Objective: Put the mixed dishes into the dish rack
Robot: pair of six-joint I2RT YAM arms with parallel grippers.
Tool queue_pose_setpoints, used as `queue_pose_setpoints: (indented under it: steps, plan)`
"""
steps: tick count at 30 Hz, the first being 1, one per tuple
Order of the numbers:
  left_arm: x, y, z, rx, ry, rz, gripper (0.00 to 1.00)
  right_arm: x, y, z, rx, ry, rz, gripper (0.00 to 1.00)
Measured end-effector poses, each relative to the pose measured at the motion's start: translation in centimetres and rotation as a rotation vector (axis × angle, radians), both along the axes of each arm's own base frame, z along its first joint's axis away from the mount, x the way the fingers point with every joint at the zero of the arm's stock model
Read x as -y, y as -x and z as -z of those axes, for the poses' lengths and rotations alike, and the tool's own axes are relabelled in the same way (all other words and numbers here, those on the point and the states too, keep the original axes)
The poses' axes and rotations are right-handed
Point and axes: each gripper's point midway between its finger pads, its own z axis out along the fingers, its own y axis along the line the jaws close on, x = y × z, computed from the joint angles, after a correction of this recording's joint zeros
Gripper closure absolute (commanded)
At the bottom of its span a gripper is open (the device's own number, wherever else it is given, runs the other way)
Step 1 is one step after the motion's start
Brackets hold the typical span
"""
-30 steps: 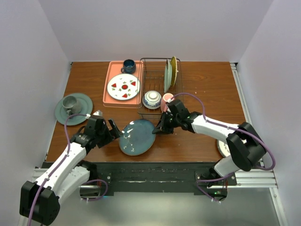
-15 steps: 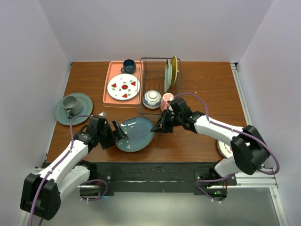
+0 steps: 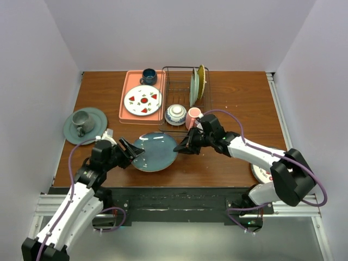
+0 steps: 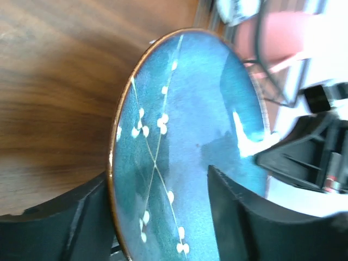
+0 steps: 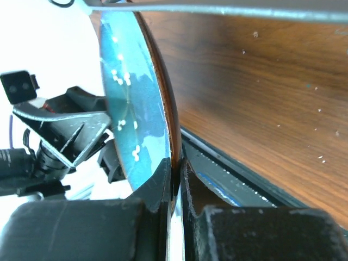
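Shifted rackward, the teal plate [image 3: 155, 153] sits pinched in the right tool [image 3: 178, 148]; the left tool [image 3: 133, 152] straddles its rim, grip unclear. Next: tilt it into the dish rack [image 3: 176, 92] beyond.

Bench [image 3: 239, 98]: brown wood grain, matte, with faint specks. Plain pale walls [image 3: 179, 32] enclose it at back, left and right. Black strip [image 3: 174, 193] along near edge; metal frame [image 3: 307, 207] below. Light even, soft shadows.

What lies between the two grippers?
The teal plate, plain in the top view; the right gripper pinches one rim, the left gripper straddles the opposite rim.
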Motion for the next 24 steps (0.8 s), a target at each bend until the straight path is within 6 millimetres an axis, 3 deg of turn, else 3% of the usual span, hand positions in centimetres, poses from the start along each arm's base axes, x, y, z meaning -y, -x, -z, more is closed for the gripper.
queue_pose_setpoints:
  steps: [3,8,12,16,24]
  plan:
    - [-0.3,-0.1,-1.0,0.033,0.022,-0.032,0.53,-0.1,0.2,-0.6,-0.007,-0.026,-0.006,1.00]
    - [-0.6,-0.1,-0.6,0.016,0.009,-0.050,0.65,-0.3,0.3,-1.0,-0.012,-0.047,-0.016,1.00]
    - [-1.0,-0.2,-0.8,-0.011,-0.015,-0.063,1.00,-0.2,0.3,-1.0,-0.018,-0.050,-0.022,1.00]
    - [-1.1,-1.2,-3.5,0.002,-0.001,-0.099,1.00,-0.2,0.7,-0.9,-0.039,-0.056,-0.042,1.00]
    - [-2.1,-1.6,-7.7,-0.018,-0.075,-0.122,1.00,-1.5,0.0,-3.5,-0.008,-0.135,-0.084,1.00]
